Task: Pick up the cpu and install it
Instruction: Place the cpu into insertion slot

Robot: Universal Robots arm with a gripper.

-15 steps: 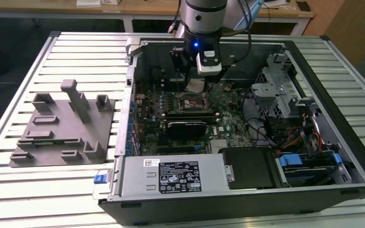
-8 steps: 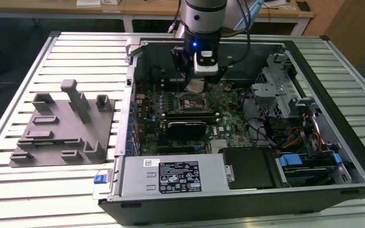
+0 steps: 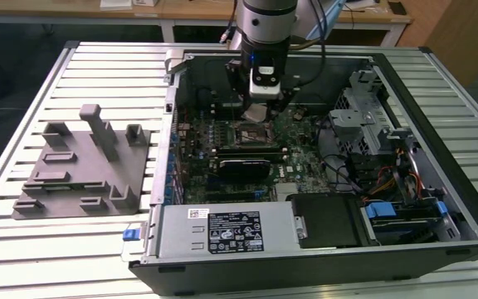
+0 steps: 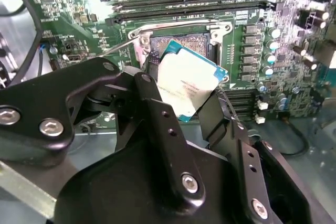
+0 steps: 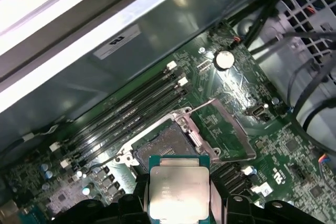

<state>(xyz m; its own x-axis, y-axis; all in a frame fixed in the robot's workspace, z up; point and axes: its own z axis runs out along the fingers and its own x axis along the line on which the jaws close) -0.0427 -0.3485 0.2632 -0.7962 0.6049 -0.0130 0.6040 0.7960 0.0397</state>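
Black gripper fingers point(image 4: 218, 113) clamp the silvery-topped square cpu point(image 4: 186, 85), tilted just above the open dark metal-framed socket point(image 4: 184, 39): transport step, I judge, calling for squaring before seating.

cpu point(image 5: 178, 191): dull silvery metal top | claw point(image 4: 184, 95): matt black, likely plastic | fixture point(image 3: 81, 165): matt grey plastic
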